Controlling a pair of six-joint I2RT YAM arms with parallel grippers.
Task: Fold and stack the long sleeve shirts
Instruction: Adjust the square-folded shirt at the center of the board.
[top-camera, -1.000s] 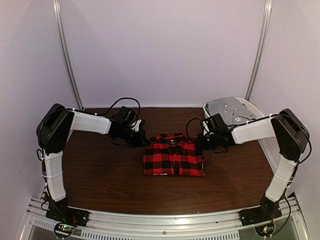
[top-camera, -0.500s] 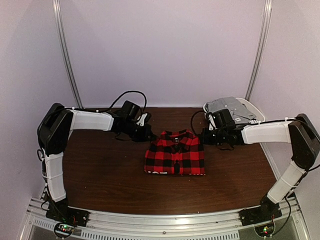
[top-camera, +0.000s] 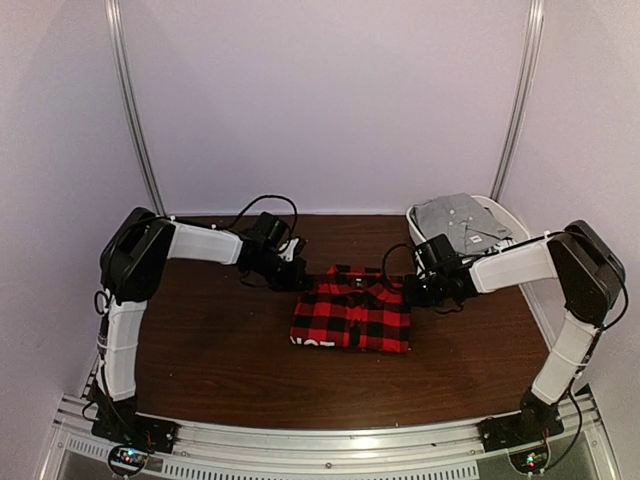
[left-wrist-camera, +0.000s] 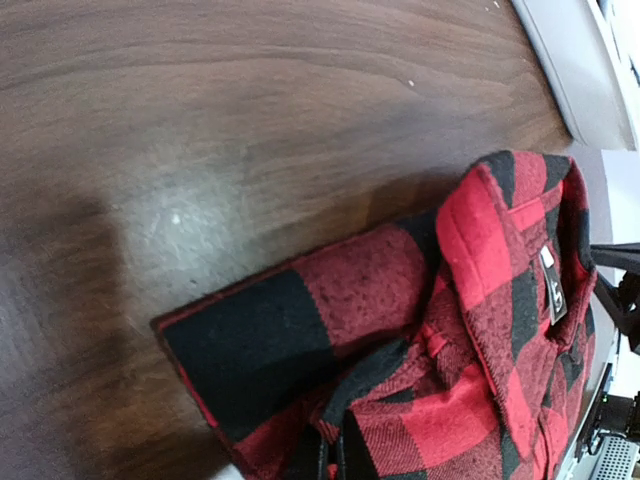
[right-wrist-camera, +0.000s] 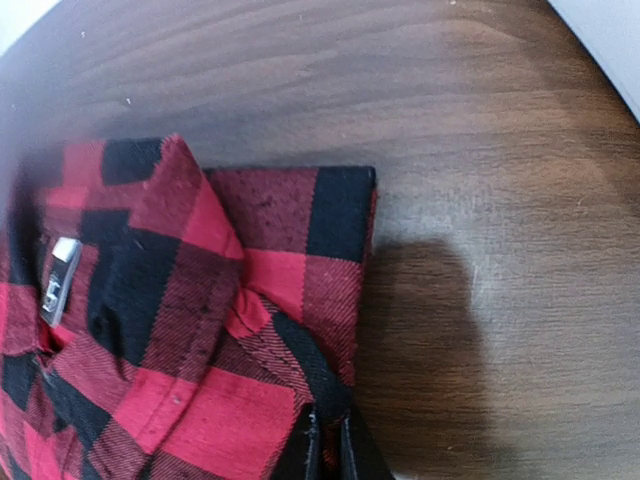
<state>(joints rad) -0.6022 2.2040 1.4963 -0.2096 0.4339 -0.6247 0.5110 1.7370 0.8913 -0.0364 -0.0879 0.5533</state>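
**Flannel shirt (top-camera: 351, 318) gripped at both upper corners on the table**

A dark brown wooden table (top-camera: 220, 350) was seen from above, with the two arms reaching inward from either side. The flannel shirt, checked in red and black, was laid near the middle of the table. It was folded into a compact rectangle, with its collar (top-camera: 350, 272) turned toward the far edge. A white bin (top-camera: 500, 215) was placed at the far right corner of the table, well apart from the shirt, and a grey garment (top-camera: 455, 215) was held inside it.

The left gripper (top-camera: 298, 280) was set at the shirt's far left corner and the right gripper (top-camera: 410, 290) at its far right corner. In the left wrist view the fingertips (left-wrist-camera: 322, 465) were pressed together on a raised ridge of cloth beside the collar (left-wrist-camera: 480, 260). In the right wrist view the fingertips (right-wrist-camera: 305, 445) were likewise pinched on a fold at the shirt's edge, with a thin strip of black fabric caught between them. A small grey label (right-wrist-camera: 60, 268) was shown inside the collar (right-wrist-camera: 180, 200). The same label (left-wrist-camera: 550, 285) was also caught by the left wrist camera.
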